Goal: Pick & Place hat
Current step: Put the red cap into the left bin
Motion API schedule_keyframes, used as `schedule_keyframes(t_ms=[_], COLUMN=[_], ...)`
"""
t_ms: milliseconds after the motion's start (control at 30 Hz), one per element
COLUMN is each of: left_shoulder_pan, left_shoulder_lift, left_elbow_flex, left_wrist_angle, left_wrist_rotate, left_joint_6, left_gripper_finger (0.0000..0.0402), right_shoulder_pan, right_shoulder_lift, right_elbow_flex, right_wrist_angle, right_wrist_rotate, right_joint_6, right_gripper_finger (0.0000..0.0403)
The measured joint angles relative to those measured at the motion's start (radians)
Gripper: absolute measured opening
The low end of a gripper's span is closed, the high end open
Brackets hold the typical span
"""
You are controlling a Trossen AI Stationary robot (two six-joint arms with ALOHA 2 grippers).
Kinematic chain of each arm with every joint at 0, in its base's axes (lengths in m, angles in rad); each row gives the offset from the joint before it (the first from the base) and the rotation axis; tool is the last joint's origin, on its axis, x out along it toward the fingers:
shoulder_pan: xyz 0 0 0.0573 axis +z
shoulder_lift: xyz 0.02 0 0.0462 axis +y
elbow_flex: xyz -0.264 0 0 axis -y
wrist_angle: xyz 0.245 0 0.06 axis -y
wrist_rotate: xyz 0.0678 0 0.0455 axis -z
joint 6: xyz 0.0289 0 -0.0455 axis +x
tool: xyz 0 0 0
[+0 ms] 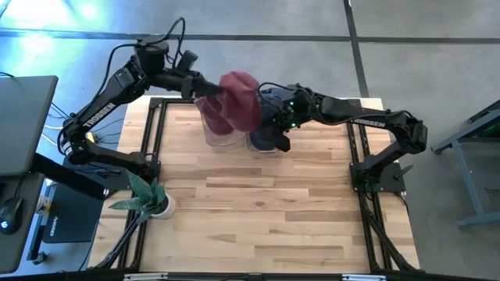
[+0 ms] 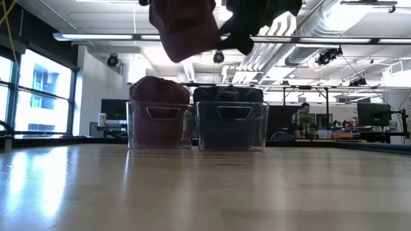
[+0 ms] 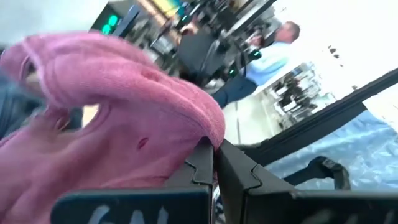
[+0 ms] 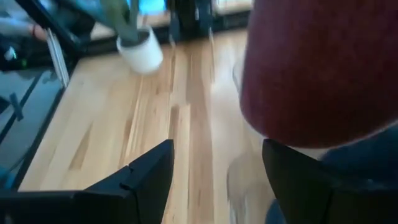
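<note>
The dark red cloth hat [image 1: 236, 101] is hanging in the air above the far middle of the wooden slatted table [image 1: 258, 211], and your left gripper [image 3: 214, 152] is pinching a fold of its fabric with the two dark fingers pressed together on it. From table height you are seeing the hat [image 2: 185, 25] dangling well above two clear plastic bins standing side by side at the far edge: the left bin [image 2: 160, 125] is holding more dark red fabric, and the right bin [image 2: 232, 125] is holding dark blue fabric. From above, the hat is hovering over the left bin [image 1: 220, 136], partly hiding it. Your right gripper [image 4: 217, 168] is moving just right of the hat, over the right bin [image 1: 266, 142], with its fingers spread wide and nothing between them; the red hat [image 4: 323, 68] is filling the space just ahead of it. A small green plant in a white pot [image 1: 152, 200] is standing near the table's left edge, well apart from the bins.
</note>
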Motion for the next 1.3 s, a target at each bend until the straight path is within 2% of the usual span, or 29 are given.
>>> schedule_keyframes(t_ms=[200, 267, 333, 467, 533, 600, 833, 900, 1033, 1167, 1300], left_shoulder_pan=[0.0, 0.0, 0.0, 0.0, 0.001, 0.001, 0.001, 0.001, 0.001, 0.001, 0.001], left_shoulder_lift=[0.0, 0.0, 0.0, 0.0, 0.001, 0.001, 0.001, 0.001, 0.001, 0.001, 0.001], left_elbow_flex=[0.0, 0.0, 0.0, 0.0, 0.0, 0.0, 0.0, 0.0, 0.0, 0.0, 0.0], left_wrist_angle=[0.113, 0.141, 0.157, 0.18, 0.211, 0.24, 0.276, 0.275, 0.276, 0.275, 0.273], left_wrist_rotate=[0.001, 0.003, 0.003, 0.004, 0.021, 0.044, 0.079, 0.082, 0.083, 0.084, 0.084], left_joint_6=[-0.021, -0.027, -0.037, -0.043, -0.044, -0.044, -0.044, -0.044, -0.041, -0.014, -0.008], left_gripper_finger=[0.0, 0.0, 0.0, 0.0, 0.0, 0.0, 0.0, 0.0, 0.0, 0.0001, 0.0001], right_shoulder_pan=[0.034, 0.042, 0.042, 0.018, 0.015, 0.016, 0.032, 0.03, 0.034, 0.032, 0.035], right_shoulder_lift=[-0.003, -0.003, -0.006, -0.035, -0.044, -0.043, -0.047, -0.047, -0.049, -0.049, -0.049], right_elbow_flex=[0.0, 0.001, 0.001, 0.001, 0.001, -0.006, -0.154, -0.174, -0.163, -0.133, -0.108], right_wrist_angle=[0.248, 0.272, 0.237, 0.063, -0.016, -0.014, 0.429, 0.551, 0.649, 0.644, 0.64], right_wrist_rotate=[0.027, 0.066, 0.09, 0.066, 0.071, 0.077, 0.059, 0.01, -0.058, -0.088, -0.126], right_joint_6=[0.085, 0.112, 0.138, 0.192, 0.179, 0.152, 0.262, 0.296, 0.314, 0.33, 0.363], right_gripper_finger=[0.0238, 0.0234, 0.023, 0.0228, 0.0228, 0.0227, 0.0227, 0.0227, 0.0221, 0.0169, 0.0063])
